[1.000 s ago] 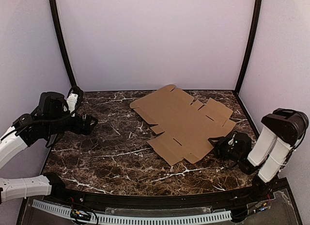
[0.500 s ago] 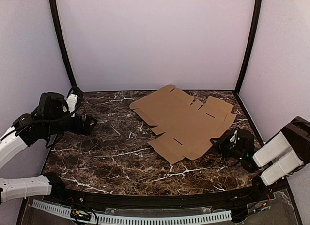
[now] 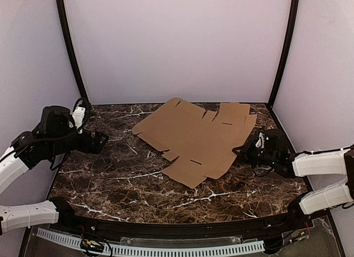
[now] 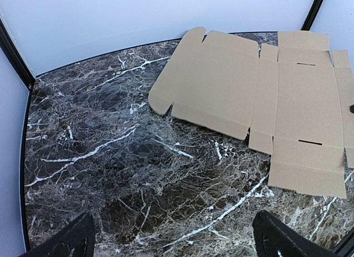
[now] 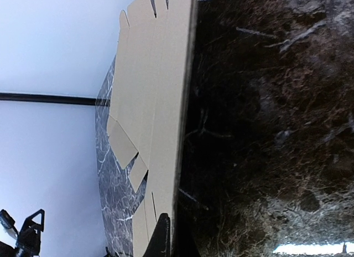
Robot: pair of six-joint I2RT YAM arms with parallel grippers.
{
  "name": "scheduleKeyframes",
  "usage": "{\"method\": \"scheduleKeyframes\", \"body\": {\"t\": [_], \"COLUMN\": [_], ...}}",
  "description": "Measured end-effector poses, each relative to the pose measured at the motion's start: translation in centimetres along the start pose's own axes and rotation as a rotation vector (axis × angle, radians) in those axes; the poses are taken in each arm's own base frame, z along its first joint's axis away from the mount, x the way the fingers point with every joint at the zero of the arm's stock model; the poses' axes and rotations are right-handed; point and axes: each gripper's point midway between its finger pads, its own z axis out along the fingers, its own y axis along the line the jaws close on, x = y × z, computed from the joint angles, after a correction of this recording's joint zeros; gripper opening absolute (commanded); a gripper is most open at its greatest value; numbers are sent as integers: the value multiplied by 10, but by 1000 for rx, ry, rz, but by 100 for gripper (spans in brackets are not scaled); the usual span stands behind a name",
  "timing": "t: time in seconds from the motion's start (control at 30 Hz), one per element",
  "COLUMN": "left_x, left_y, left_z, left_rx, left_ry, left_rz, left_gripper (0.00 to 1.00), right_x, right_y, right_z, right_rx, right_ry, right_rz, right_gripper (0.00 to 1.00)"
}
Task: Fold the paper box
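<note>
The paper box (image 3: 193,138) is a flat brown die-cut sheet with flaps and slots, lying on the dark marble table toward the back right. My right gripper (image 3: 242,150) is shut on the sheet's right edge. In the right wrist view the cardboard (image 5: 155,102) runs away from my right gripper (image 5: 172,237), with one black finger (image 5: 163,235) on top of the edge. My left gripper (image 3: 104,139) hovers at the table's left side, open and holding nothing. In the left wrist view the sheet (image 4: 276,96) lies far ahead of my left gripper (image 4: 177,243).
The marble table (image 3: 127,179) is closed in by pale walls at the back and both sides, with black posts (image 3: 71,52) in the back corners. A curved black rail (image 3: 166,229) runs along the near edge. The sheet's far flaps lie close to the back wall.
My right gripper has shut on the sheet's right edge. The right arm has lifted a little and stretched out, and the sheet has turned and slid left and back. The left arm shifted slightly left.
</note>
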Motion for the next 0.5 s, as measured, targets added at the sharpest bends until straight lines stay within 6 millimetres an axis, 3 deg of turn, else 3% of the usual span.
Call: {"method": "scheduleKeyframes", "body": {"t": [0.3, 0.5], "left_x": [-11, -11], "left_y": [5, 5], "left_z": [-18, -19], "left_rx": [-2, -2], "left_ry": [-76, -79], "left_rz": [-17, -18], "left_gripper": [100, 100], "right_x": [22, 39], "right_y": [52, 52], "right_z": [8, -9], "right_rx": [-20, 0], "right_ry": [171, 232], "right_rz": [-128, -175], "right_gripper": [0, 0]}}
